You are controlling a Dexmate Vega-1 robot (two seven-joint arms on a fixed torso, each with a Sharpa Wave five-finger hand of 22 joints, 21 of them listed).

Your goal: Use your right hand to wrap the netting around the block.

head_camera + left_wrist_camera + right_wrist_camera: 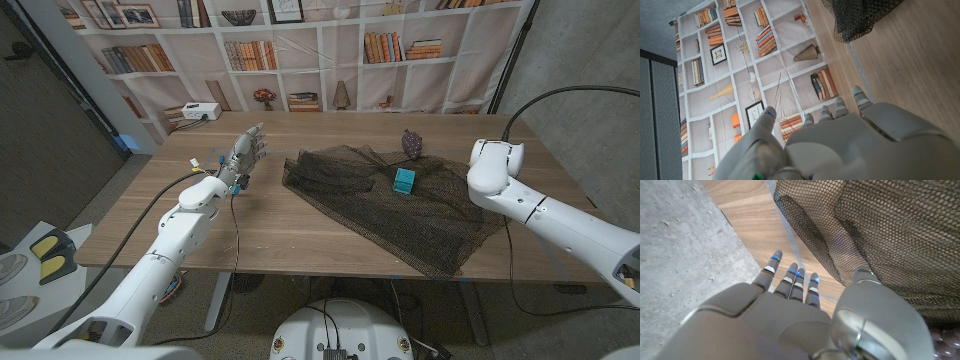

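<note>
The right robot hand (795, 315), fingers extended and grasping nothing, hovers at the right edge of the black netting (400, 205), spread on the counter (300, 235). Netting is probably light, limp, snag-prone; best pinched at that loose edge. Beyond the hand, the teal block (404, 180) sits on the netting.

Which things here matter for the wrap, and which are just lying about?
For the job:
netting, spread on the table
block, teal, on the netting
right robot hand, by the netting's edge

Lying about:
bunch of grapes, behind the netting
white box, at the table's far left
left robot hand
</note>
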